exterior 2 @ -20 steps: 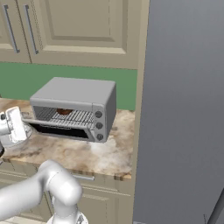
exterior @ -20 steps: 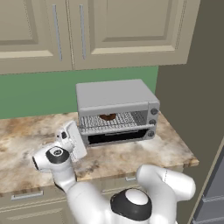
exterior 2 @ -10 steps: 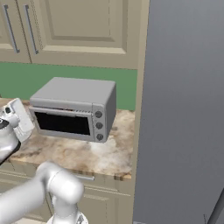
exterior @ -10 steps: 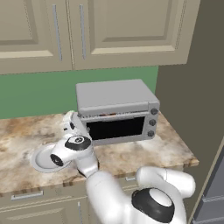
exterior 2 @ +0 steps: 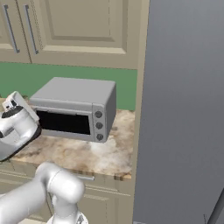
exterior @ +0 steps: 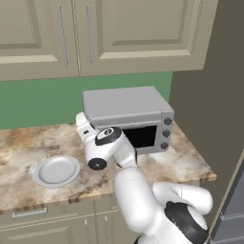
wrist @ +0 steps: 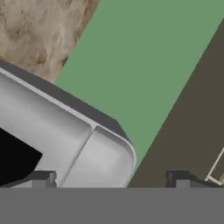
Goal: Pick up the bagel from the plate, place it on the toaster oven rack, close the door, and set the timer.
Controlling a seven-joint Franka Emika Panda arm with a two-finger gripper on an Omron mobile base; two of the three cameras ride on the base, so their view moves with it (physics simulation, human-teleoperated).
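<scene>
Left base view: the round light grey-white plate [exterior: 57, 170] sits bare at 9 o'clock from the grey toaster oven [exterior: 128, 119]. No bagel on it, so I guess it's inside.

Right base view: the black-glass door [exterior 2: 64, 122] is shut, three round knobs [exterior 2: 99, 126] at its 3 o'clock. They look small and stiff; I'd pinch one by the rim.

Hand view: the gripper [wrist: 111, 179] tips stand wide apart, holding nothing, over the oven's corner.

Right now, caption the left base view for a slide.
Arm in front of the shut toaster oven door; empty plate on the counter.
</scene>
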